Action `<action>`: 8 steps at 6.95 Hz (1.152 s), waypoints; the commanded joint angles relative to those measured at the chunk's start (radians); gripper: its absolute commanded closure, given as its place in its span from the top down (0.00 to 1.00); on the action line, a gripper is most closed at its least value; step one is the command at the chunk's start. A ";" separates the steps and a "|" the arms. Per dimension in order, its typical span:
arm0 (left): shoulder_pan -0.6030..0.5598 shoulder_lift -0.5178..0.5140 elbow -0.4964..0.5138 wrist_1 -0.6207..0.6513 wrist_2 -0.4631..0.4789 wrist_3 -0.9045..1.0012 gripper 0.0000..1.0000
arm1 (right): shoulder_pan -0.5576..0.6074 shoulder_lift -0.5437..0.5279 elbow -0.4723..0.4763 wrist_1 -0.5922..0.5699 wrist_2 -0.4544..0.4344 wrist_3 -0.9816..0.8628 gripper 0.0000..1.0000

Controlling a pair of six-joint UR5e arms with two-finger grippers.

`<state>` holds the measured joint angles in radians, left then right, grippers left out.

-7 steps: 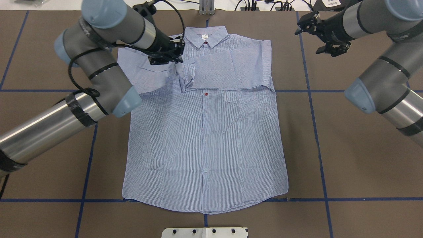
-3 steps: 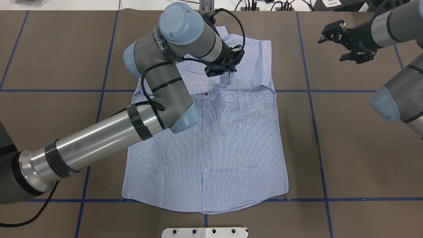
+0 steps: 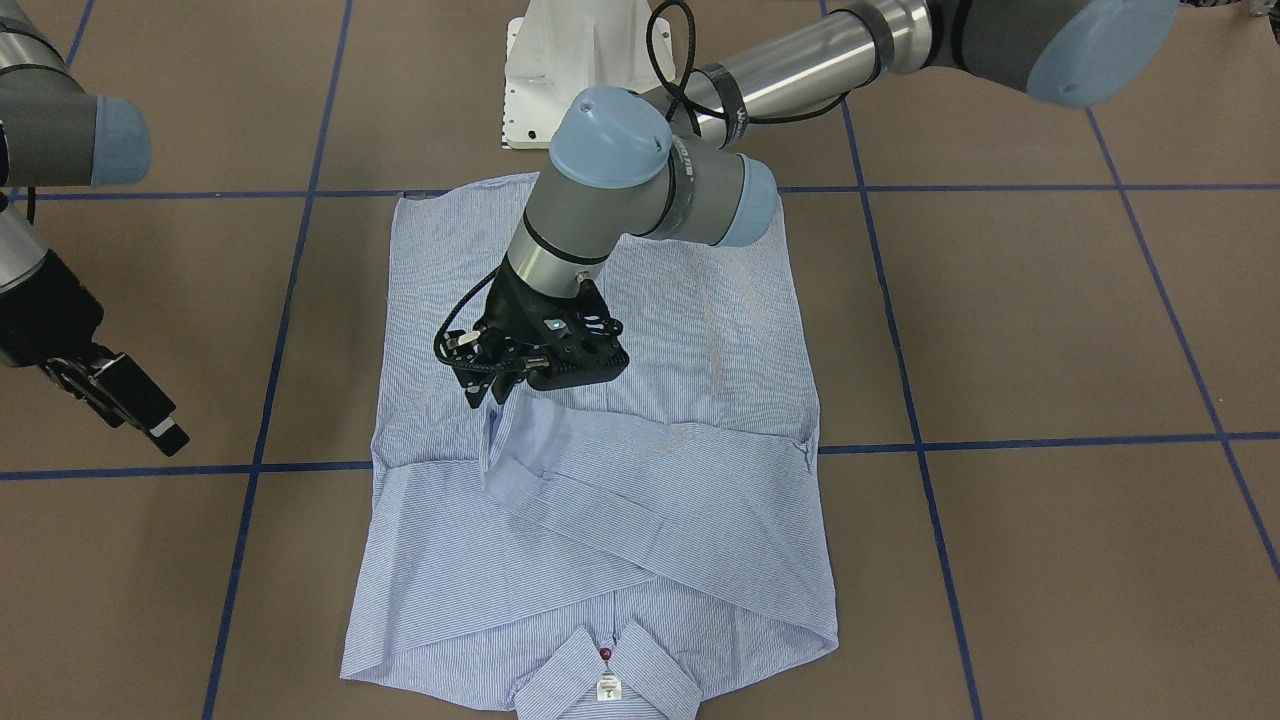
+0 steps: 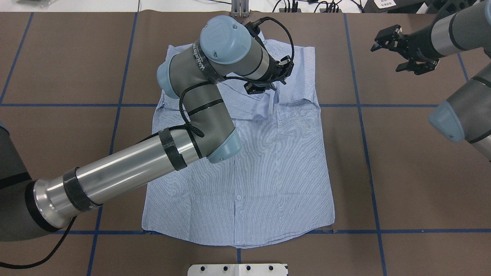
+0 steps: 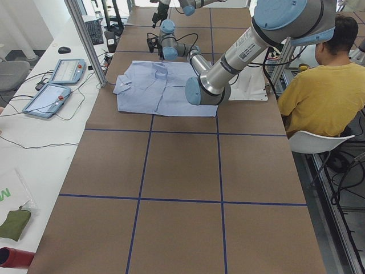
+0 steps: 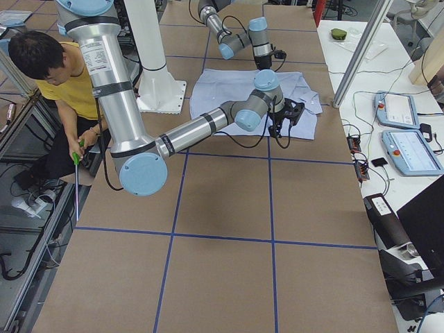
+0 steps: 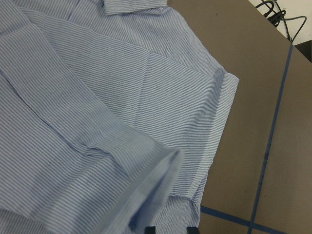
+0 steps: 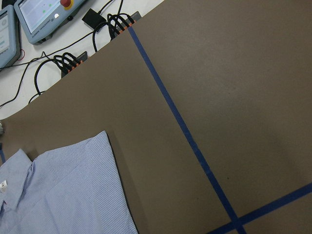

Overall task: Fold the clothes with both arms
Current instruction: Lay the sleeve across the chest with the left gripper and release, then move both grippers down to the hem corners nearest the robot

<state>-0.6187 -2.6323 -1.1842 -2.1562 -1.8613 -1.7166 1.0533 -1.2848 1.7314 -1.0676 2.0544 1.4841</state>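
Brown paper table [image 4: 402, 153] with blue tape grid [image 4: 362, 105]; striped shirt [image 4: 268, 172] spread flat, front up, directly beneath the left gripper [image 3: 487, 390].

Left jaws starting to open, letting go of the end of a sleeve [image 3: 560, 470] just above the shirt front; rest of the sleeve trails away from the jaws toward its own shoulder. Right gripper [image 4: 401, 51] spread wide, holding nothing, well off to one side of the collar [image 3: 605, 665], clear of the cloth. Risks, as judged: thin, limp cotton slipping from so small a pinch; cuff bunching or curling under on release, leaving a crooked fold; low fingers rucking the smooth panel below. Fabric a fine blue-and-white stripe, soft, lightly creased; hem [image 4: 238, 241] gently curved; collar stiffer, pointed; small round buttons [image 4: 238, 197] down the middle.
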 commanded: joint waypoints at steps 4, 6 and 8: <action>-0.004 0.266 -0.407 -0.013 0.005 -0.049 0.84 | -0.288 0.012 0.139 -0.026 -0.229 0.282 1.00; -0.007 0.380 -0.507 -0.021 -0.001 -0.038 0.83 | -0.523 0.004 0.322 -0.327 -0.398 0.429 1.00; -0.009 0.532 -0.624 0.021 0.002 0.091 1.00 | -0.786 -0.084 0.350 -0.354 -0.640 0.595 0.99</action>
<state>-0.6259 -2.1682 -1.7576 -2.1655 -1.8601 -1.7008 0.4296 -1.3094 2.0570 -1.3937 1.5681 1.9880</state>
